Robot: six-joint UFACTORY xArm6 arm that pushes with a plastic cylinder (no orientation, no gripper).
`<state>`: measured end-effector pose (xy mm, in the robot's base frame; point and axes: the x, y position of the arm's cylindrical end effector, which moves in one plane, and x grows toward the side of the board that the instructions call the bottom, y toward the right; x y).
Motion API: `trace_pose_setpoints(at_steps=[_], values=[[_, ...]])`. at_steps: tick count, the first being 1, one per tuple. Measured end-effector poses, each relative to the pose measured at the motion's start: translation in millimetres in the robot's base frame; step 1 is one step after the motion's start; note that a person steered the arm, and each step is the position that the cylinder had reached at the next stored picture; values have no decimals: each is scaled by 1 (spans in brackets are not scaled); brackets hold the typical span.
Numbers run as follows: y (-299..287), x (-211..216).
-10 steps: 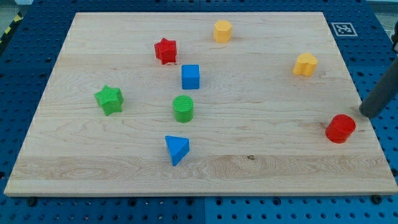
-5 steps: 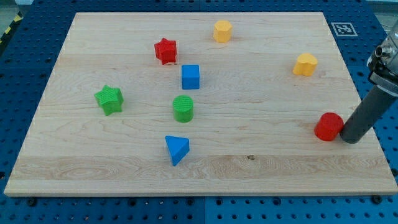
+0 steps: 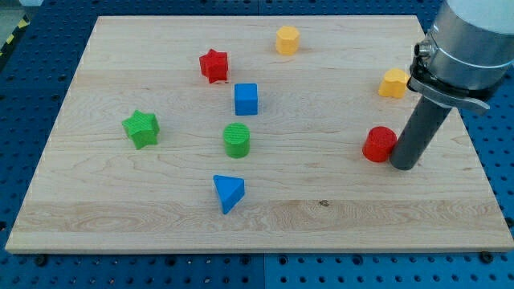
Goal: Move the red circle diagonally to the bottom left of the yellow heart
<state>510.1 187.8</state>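
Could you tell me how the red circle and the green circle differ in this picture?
The red circle is red; the green circle is green. The red circle lies toward the view's right, with my tip right against its right side; the green circle sits near the board's middle with nothing touching it, between the blue cube and the blue triangle. Both are short upright cylinders of similar size.
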Motion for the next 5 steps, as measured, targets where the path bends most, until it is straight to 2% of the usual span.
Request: trace_pose_setpoints(at_steps=[1,3,5], values=[[-4,-13],[-37,6],[-50,-20]])
